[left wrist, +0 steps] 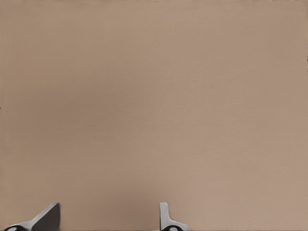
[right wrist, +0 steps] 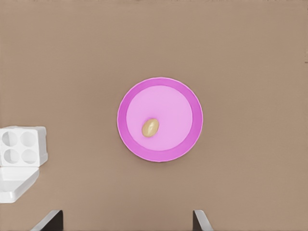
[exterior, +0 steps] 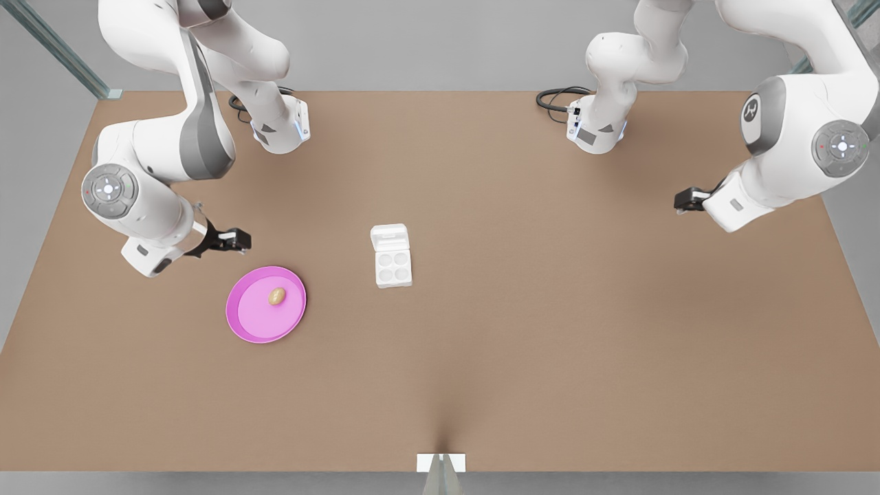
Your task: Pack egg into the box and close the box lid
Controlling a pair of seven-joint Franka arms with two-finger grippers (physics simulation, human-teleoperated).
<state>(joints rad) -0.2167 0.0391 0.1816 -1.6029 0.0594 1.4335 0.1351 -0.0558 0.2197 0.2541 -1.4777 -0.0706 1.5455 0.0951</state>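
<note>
The tan egg (exterior: 276, 296) (right wrist: 150, 127) lies on a round pink plate (exterior: 237, 326) (right wrist: 192, 144) towards the front view's left. The white box (exterior: 393, 267) (right wrist: 23, 146) sits mid-table with its four cups bare. Its lid (exterior: 390, 238) (right wrist: 17, 183) stands tilted open on the far side. My right gripper (exterior: 230, 240) (right wrist: 126, 214) hovers open just behind the plate, above the table, with nothing between its fingers. Far off at the front view's right, my left gripper (exterior: 684, 199) (left wrist: 109, 207) is open over bare table and waits.
The brown table (exterior: 550, 344) stretches wide around the plate and box. Both arm bases (exterior: 278, 127) (exterior: 595, 130) with black cables stand at the far edge. A small white bracket (exterior: 441, 463) sits at the near edge.
</note>
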